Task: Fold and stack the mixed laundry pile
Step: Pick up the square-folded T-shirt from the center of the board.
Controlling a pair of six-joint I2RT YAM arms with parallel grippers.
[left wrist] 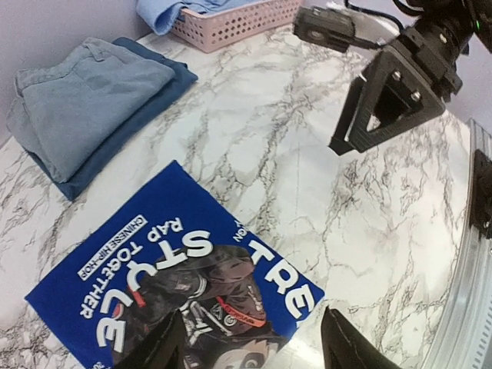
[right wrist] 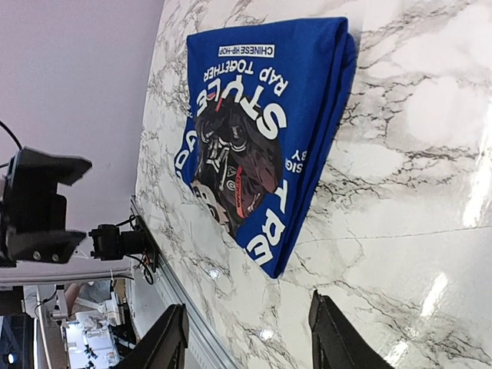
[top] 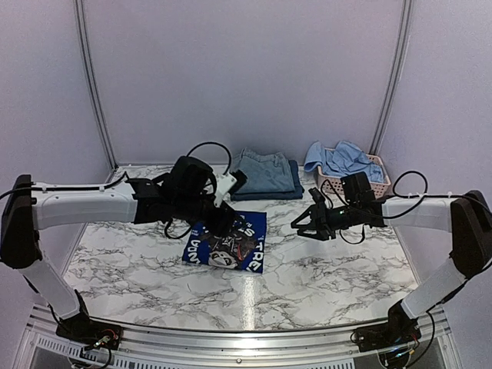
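Note:
A royal-blue T-shirt [top: 246,247] [left wrist: 169,261] [right wrist: 265,115] with white lettering and a dark print lies folded flat on the marble table. My left gripper [top: 229,229] [left wrist: 250,352] hovers open well above it, nothing between the fingers. My right gripper [top: 301,226] [right wrist: 250,342] hangs open over bare marble to the right of the shirt, apart from it. Folded faded denim [top: 264,171] [left wrist: 77,108] rests on a navy piece [top: 288,192] [left wrist: 154,96] at the back. A light-blue shirt [top: 338,159] [left wrist: 165,11] lies crumpled in the basket.
The pink lattice basket [top: 378,178] [left wrist: 238,23] stands at the back right, behind my right arm. A metal rail [top: 246,334] runs along the table's near edge. Bare marble lies between the T-shirt and the folded stack.

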